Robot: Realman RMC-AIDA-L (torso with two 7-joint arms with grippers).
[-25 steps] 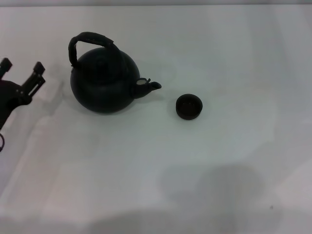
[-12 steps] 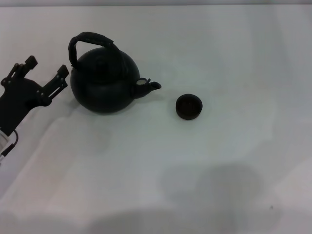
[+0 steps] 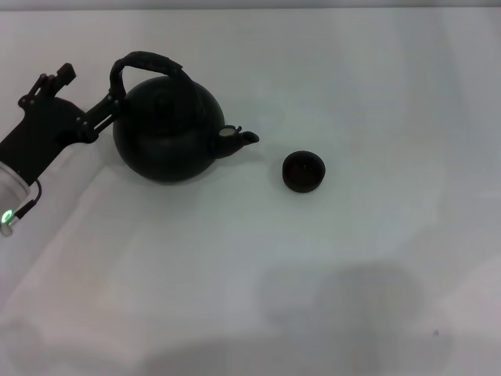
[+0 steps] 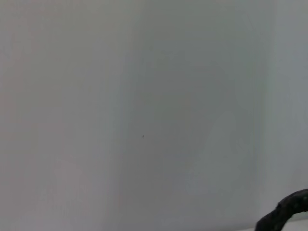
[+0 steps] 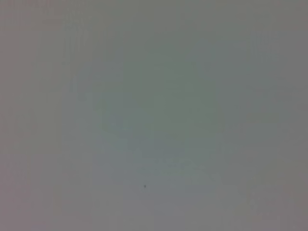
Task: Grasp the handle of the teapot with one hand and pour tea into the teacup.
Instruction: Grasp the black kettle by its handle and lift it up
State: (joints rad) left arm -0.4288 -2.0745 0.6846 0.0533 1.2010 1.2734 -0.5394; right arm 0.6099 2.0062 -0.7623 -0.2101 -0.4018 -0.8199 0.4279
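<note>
A plain white counter (image 3: 258, 266) fills the head view. Toward its far left stands the teapot (image 3: 166, 133), a large, round, matte black pot sitting upright, with a short stubby spout pointing to the robot's right. The handle (image 3: 147, 64), a thick dark arched loop with a rough wrapped look, rises over the top of the pot, leaning a little to the left. To the right of the spout, apart from it and not touching, sits the teacup (image 3: 303, 171), a tiny, low, dark handleless cup, upright on the counter. The left pincer (image 3: 90, 90) reaches in from the left edge on a black arm with a small green light near the wrist. Its two fingers are spread apart and grasp nothing: one fingertip points up and away on the far side, the other lies right at the left base of the handle, where it meets the pot's shoulder; whether it touches there cannot be told. The left wrist view shows only pale surface and a bit of the dark handle (image 4: 285, 215) in one corner. The right pincer appears in no view
</note>
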